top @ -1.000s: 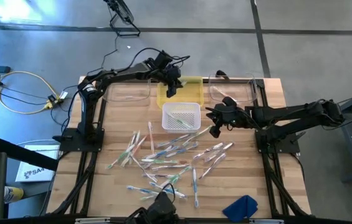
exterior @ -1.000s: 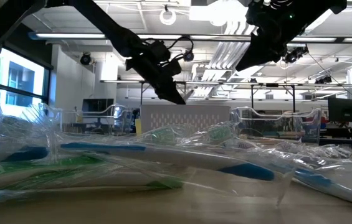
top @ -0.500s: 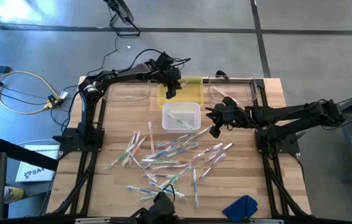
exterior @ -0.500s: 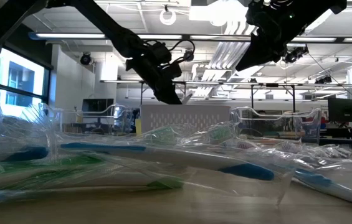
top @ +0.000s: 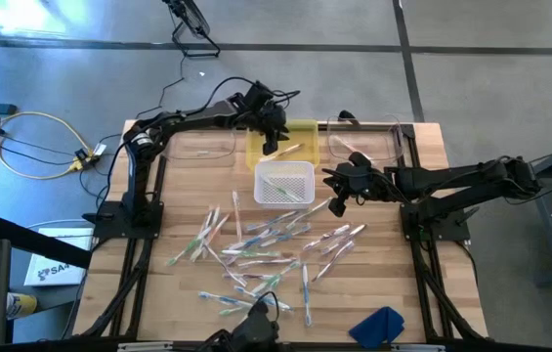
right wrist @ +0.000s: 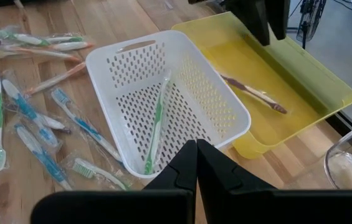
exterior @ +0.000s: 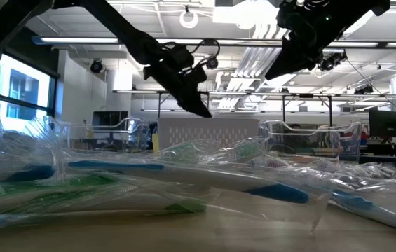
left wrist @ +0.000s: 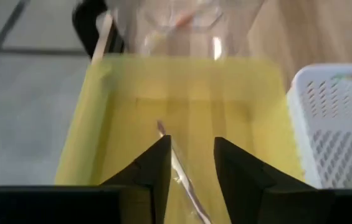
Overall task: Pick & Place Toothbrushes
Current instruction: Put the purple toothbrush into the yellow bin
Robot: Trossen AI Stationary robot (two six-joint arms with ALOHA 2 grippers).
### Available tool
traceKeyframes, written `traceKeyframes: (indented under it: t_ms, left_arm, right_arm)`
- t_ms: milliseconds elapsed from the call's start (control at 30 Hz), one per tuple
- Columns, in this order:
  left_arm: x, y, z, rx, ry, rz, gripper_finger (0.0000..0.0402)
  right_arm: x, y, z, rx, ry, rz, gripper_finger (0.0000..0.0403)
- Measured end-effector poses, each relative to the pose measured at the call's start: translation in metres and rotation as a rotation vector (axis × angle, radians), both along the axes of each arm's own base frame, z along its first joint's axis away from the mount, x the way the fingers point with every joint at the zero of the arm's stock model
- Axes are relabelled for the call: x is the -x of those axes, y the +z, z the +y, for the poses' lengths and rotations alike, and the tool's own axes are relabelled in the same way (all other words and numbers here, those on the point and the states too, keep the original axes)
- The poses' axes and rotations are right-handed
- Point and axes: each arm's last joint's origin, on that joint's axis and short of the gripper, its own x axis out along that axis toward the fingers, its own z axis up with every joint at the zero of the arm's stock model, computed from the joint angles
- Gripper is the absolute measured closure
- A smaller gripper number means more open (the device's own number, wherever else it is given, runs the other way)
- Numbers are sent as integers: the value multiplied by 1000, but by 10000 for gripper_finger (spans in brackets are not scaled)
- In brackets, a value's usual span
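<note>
Now the left tool [top: 274, 140], over the yellow tray [top: 304, 130], stands with its fingers [left wrist: 154, 171] parted; a second ago they were pinched on a wrapped toothbrush, and that purple toothbrush [right wrist: 253, 93] now lies loose on the tray floor. The right tool [top: 334, 206] has not moved: it hangs shut and empty beside the white basket [top: 284, 183], on the basket's right in the high view.

Nearest the low camera, the toothbrushes [top: 256, 254] lie scattered in clear wrappers across the wooden worktop [top: 188, 191], many crossing one another. A blue cloth [top: 376, 326] sits at the front edge, right of the pile. Farther in, the white basket holds a green toothbrush [right wrist: 156, 127]; the yellow tray touches its far side, flanked by two clear containers [top: 204, 145] along the back edge.

Bare wood lies open on either side of the basket. Beyond the worktop is grey floor, with a yellow cable [top: 31, 142] to the left.
</note>
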Motion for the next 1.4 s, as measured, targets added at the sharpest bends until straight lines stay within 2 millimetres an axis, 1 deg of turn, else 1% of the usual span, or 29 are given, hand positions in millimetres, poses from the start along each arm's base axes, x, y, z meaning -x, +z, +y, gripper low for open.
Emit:
traceKeyframes:
  t_ms: [67, 133, 233, 267, 433, 533, 667, 767, 867, 1067, 1233, 1333, 1400]
  left_arm:
    - [-1, 6, 0, -24, -31, -47, 315]
    - [0, 10, -2, -20, -53, -59, 344]
    - [0, 11, -3, -23, -91, -67, 388]
    - [0, 11, -3, -15, -108, -72, 394]
    - [-3, 12, -9, -58, -170, -78, 400]
    - [-1, 19, -12, -71, -201, -88, 401]
    - [10, 35, -19, -97, -233, -76, 401]
    - [22, 48, -28, -89, -258, -33, 401]
    - [32, 57, -46, -84, -323, 28, 401]
    - [47, 64, -89, -70, -427, 78, 401]
    - [64, 69, -123, -98, -477, 53, 402]
    - [75, 74, -140, -107, -495, 35, 401]
    - [78, 76, -148, -122, -478, 31, 401]
  right_arm:
    - [0, 0, 0, 0, 1, 0, 401]
    - [0, 0, 0, 0, 1, 0, 401]
    - [0, 0, 0, -5, 7, 0, 401]
    - [0, 0, 1, -11, 14, 0, 401]
    - [0, 0, 1, -15, 20, 0, 401]
    - [0, 0, 1, -16, 21, 0, 401]
    - [0, 0, 1, -17, 21, -1, 401]
    - [0, 0, 1, -18, 20, -3, 401]
    - [0, 0, 1, -20, 19, -4, 401]
    - [0, 0, 1, -21, 18, -6, 401]
    - [0, 0, 1, -22, 18, -4, 401]
    - [0, 0, 1, -22, 18, -4, 401]
    - [0, 0, 1, -21, 18, -4, 401]
